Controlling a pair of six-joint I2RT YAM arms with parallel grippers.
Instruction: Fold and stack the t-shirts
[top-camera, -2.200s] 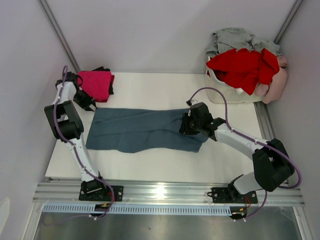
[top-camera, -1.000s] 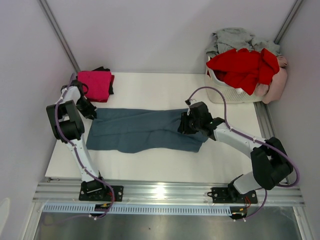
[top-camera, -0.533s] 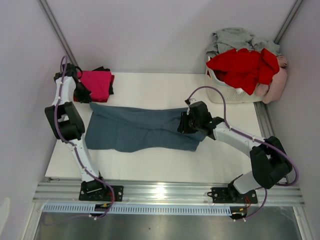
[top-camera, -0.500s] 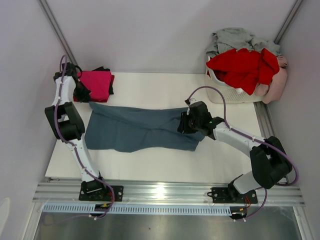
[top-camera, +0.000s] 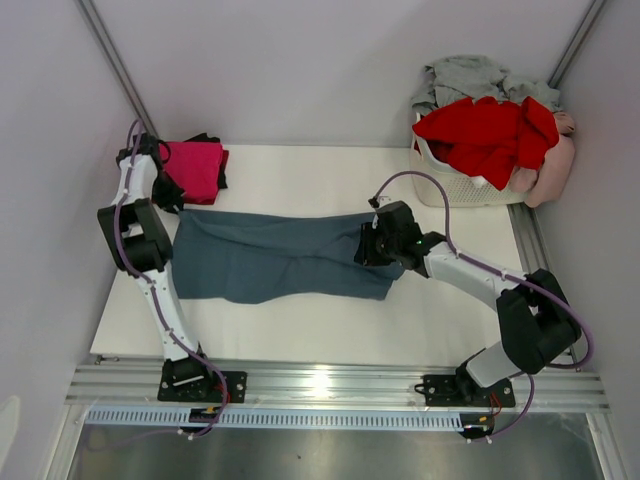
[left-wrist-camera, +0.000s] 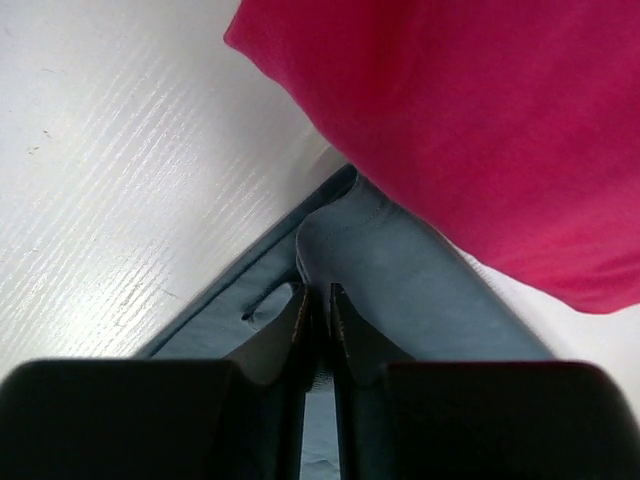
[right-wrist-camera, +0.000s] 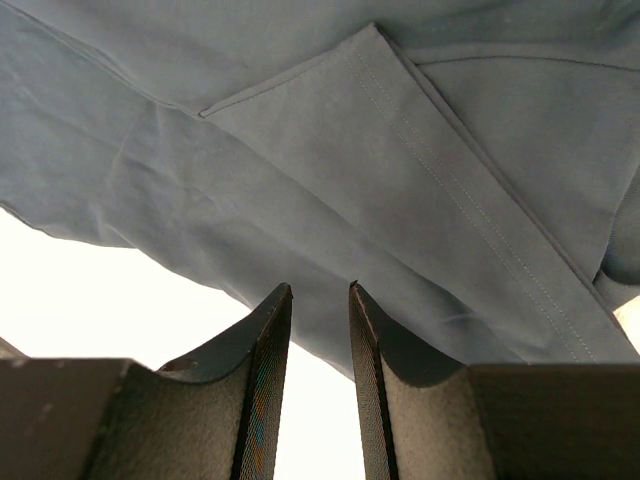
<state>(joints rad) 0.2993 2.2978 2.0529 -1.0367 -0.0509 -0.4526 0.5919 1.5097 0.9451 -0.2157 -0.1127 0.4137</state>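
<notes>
Stretching from left hand (left-wrist-camera: 318, 298) to right hand (right-wrist-camera: 320, 292): blue-grey t-shirt (top-camera: 280, 256).

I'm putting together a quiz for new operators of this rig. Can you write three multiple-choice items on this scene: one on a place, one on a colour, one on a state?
1. Where does the folded magenta cotton t-shirt lie?
A) in the basket
B) at the far left corner of the table
C) under the right arm

2. What colour tops the heap in the white slatted plastic laundry basket?
A) red
B) black
C) magenta

3. How do the jaws of the right gripper stand?
A) shut on a red tee
B) apart, over the slate blue-grey t-shirt
C) shut on the basket rim

Answers:
1 B, it lies across the table from the basket.
2 A, the red t-shirt covers the heap.
3 B, the right wrist view shows a gap between them, with blue fabric beyond.
</notes>
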